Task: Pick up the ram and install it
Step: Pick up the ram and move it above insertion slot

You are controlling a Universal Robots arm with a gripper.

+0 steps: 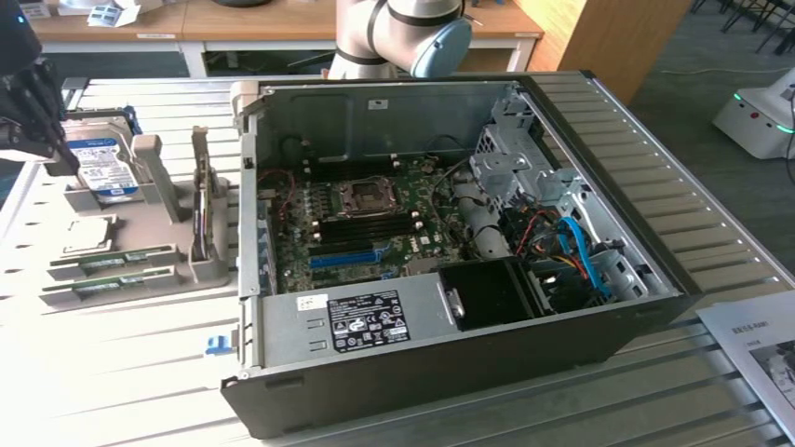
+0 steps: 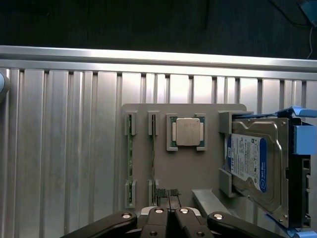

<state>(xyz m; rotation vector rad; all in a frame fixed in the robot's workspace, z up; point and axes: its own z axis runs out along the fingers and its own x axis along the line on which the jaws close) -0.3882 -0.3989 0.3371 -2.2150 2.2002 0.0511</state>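
Note:
Two green ram sticks stand on edge in grey holders on a fixture plate: one ram stick point(image 1: 125, 258) point(image 2: 130, 158) and a second one point(image 1: 118, 282) point(image 2: 153, 153) beside it. My black gripper point(image 1: 56, 158) point(image 2: 167, 197) hangs above the plate at the exterior view's far left, over the hard drive end and clear of both sticks. Its fingertips are pressed together with nothing between them. The open computer case point(image 1: 597, 140) lies in the middle, with the motherboard point(image 1: 410, 223) and its dark memory slots point(image 1: 367, 228) exposed.
On the same plate sit a blue-labelled silver hard drive point(image 1: 100, 163) point(image 2: 252, 163) and a square CPU chip point(image 2: 187, 131). A grey upright bracket point(image 1: 205, 219) stands between plate and case. The ribbed metal table point(image 1: 112, 372) surrounds everything. Papers point(image 1: 764, 345) lie at the exterior view's right.

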